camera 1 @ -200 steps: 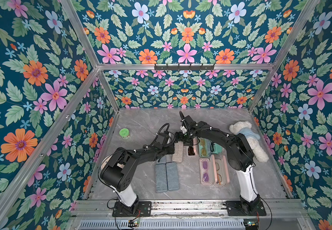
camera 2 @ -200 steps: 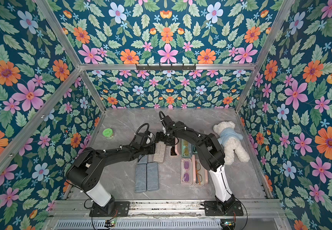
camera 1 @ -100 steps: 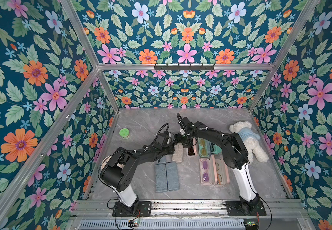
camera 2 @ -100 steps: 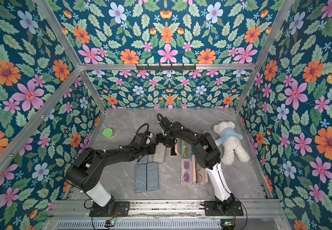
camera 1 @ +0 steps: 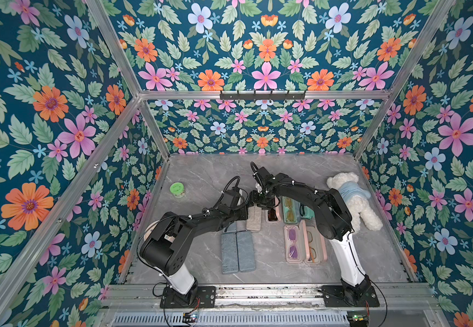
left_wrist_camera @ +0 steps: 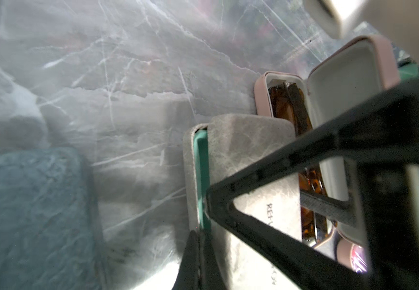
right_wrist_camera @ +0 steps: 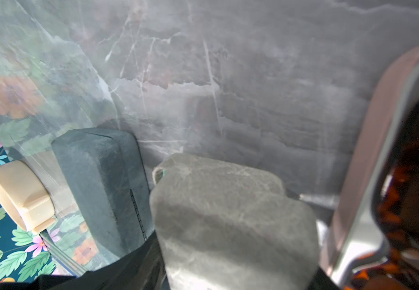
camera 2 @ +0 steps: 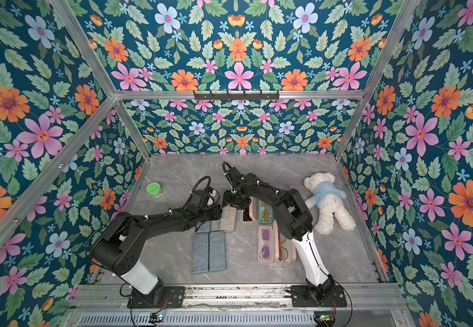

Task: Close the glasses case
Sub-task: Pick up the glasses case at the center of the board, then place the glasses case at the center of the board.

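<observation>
Grey glasses case (camera 1: pixel 253 219), nearly shut, mid-way across the desk (camera 1: pixel 201 175)
Left jaws pinched tight on its rim; right jaws part open, straddling the lid from above; a teal slit shows along one edge.

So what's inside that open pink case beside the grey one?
The open pink hard case holds amber-brown tortoiseshell glasses against its pale lining. The grey textured case and the left claw cover part of them.
</observation>
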Robot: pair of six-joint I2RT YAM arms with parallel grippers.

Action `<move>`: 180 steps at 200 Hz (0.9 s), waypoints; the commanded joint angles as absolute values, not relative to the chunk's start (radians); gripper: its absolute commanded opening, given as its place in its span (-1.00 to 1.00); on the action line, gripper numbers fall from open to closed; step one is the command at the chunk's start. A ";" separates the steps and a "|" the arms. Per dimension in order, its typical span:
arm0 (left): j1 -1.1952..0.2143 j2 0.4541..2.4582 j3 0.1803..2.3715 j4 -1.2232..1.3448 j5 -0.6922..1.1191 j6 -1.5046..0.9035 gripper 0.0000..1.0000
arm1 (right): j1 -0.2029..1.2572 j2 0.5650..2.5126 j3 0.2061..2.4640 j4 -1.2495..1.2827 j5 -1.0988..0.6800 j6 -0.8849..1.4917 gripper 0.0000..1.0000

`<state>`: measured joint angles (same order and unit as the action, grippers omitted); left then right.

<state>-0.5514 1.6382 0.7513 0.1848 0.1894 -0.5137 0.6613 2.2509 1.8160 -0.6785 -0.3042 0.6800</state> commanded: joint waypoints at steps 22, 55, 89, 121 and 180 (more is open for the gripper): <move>-0.548 1.569 0.721 0.262 0.141 -0.508 -0.84 | 0.664 2.250 1.822 -0.717 -0.297 0.658 0.11; -0.539 1.504 0.679 0.288 0.097 -0.518 -0.62 | 0.663 2.250 1.836 -0.727 -0.286 0.650 0.11; -0.516 1.454 0.644 0.304 0.062 -0.536 -0.48 | 0.660 2.255 1.844 -0.723 -0.296 0.647 0.10; -0.501 1.374 0.594 0.323 -0.004 -0.549 -0.34 | 0.660 2.262 1.871 -0.716 -0.311 0.643 0.10; -0.473 1.322 0.558 0.341 -0.022 -0.556 -0.30 | 0.676 2.316 1.976 -0.754 -0.343 0.639 0.10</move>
